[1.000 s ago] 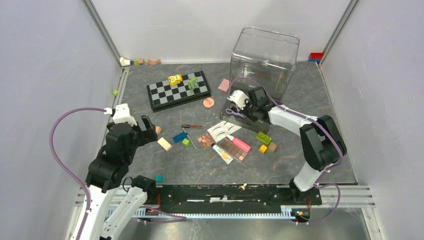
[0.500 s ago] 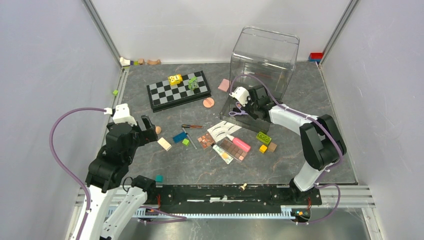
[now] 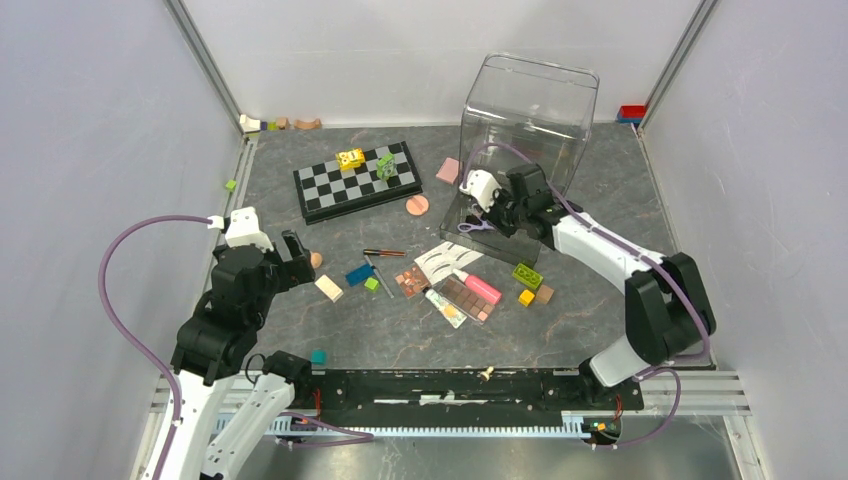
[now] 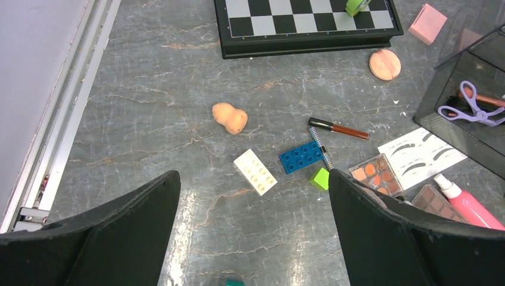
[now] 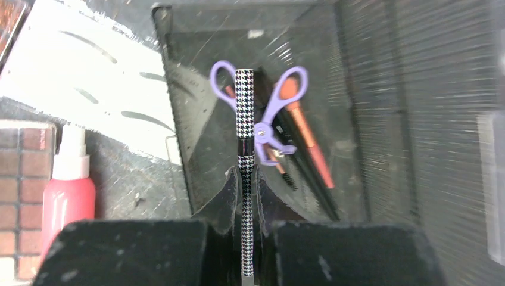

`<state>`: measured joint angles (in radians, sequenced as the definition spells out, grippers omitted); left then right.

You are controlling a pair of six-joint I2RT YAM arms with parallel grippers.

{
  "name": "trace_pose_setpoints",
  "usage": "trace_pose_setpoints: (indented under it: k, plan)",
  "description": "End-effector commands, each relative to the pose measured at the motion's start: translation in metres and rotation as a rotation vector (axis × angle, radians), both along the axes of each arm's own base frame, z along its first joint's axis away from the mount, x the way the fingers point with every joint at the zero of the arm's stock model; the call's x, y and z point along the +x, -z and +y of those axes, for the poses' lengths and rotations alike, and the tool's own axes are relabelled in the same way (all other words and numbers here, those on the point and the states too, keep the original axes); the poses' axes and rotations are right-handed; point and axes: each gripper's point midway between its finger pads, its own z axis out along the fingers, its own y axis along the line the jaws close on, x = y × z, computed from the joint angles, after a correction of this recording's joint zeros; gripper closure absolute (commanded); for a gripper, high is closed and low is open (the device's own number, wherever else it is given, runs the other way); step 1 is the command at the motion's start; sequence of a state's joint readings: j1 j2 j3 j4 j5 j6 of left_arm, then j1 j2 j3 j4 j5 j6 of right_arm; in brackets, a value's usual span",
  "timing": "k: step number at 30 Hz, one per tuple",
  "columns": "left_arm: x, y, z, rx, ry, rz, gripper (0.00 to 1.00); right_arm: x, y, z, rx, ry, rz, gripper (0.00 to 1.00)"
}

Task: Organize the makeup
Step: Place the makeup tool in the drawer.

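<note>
My right gripper (image 5: 245, 179) is shut on a thin black-and-white houndstooth stick (image 5: 245, 119) and holds it over the dark tray (image 5: 196, 149) in front of the clear box (image 3: 530, 115). A purple curler (image 5: 271, 113) and a pink-handled brush (image 5: 306, 140) lie in that tray. The white lash card (image 3: 447, 260), pink tube (image 3: 480, 287), cream tube (image 3: 445, 307) and brown-pink palette (image 3: 467, 297) lie on the table left of the tray. My left gripper (image 4: 255, 179) is open and empty above the table, near a peach sponge (image 4: 230, 118) and a thin brush (image 4: 339, 128).
The chessboard (image 3: 357, 180) with toy blocks on it lies at the back. Cream (image 4: 255, 171), blue (image 4: 301, 157) and green (image 4: 320, 179) blocks lie under my left gripper. A round peach pad (image 3: 417, 205) and a pink square sponge (image 3: 448, 170) lie near the box.
My right gripper has risen a little, still holding the houndstooth stick. The left arm has not moved.
</note>
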<state>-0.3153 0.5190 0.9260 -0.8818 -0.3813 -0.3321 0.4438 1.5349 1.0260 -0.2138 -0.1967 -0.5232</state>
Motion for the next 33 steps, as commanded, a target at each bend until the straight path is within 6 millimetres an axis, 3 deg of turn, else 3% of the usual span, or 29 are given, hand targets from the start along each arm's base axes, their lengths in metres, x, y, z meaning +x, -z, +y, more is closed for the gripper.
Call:
trace_pose_setpoints:
  k: [1, 5, 8, 13, 18, 23, 28, 31, 33]
  plan:
    - [0.004, -0.007, -0.002, -0.030, -0.005, -0.033, 0.00, -0.020, 0.036, 0.007, -0.050, -0.110, 0.162, 0.95]
    - [0.003, -0.007, -0.002, -0.032, -0.004, -0.036, 0.00, -0.021, 0.060, -0.005, -0.134, -0.092, 0.221, 0.92]
    - [0.003, -0.007, -0.003, -0.033, -0.003, -0.038, 0.00, -0.021, 0.068, -0.010, -0.164, -0.079, 0.229, 0.89]
    - [0.003, -0.008, -0.002, -0.032, -0.003, -0.038, 0.00, -0.016, 0.064, -0.007, -0.151, -0.068, 0.218, 0.75]
    - [0.004, -0.007, -0.002, -0.030, -0.003, -0.035, 0.00, -0.005, 0.046, -0.007, -0.138, -0.032, 0.165, 0.63]
    - [0.004, -0.007, -0.003, -0.030, -0.002, -0.033, 0.00, 0.001, 0.010, -0.003, -0.078, 0.010, 0.096, 0.64]
    - [0.004, -0.006, -0.003, -0.029, -0.002, -0.031, 0.00, -0.011, -0.028, 0.012, 0.023, 0.025, 0.046, 0.65]
    - [0.004, -0.007, -0.003, -0.030, -0.003, -0.033, 0.00, -0.031, -0.027, 0.024, 0.092, 0.054, 0.122, 0.77]
    - [0.004, -0.007, -0.003, -0.030, -0.003, -0.032, 0.00, -0.050, -0.012, 0.031, 0.109, 0.068, 0.200, 0.84]
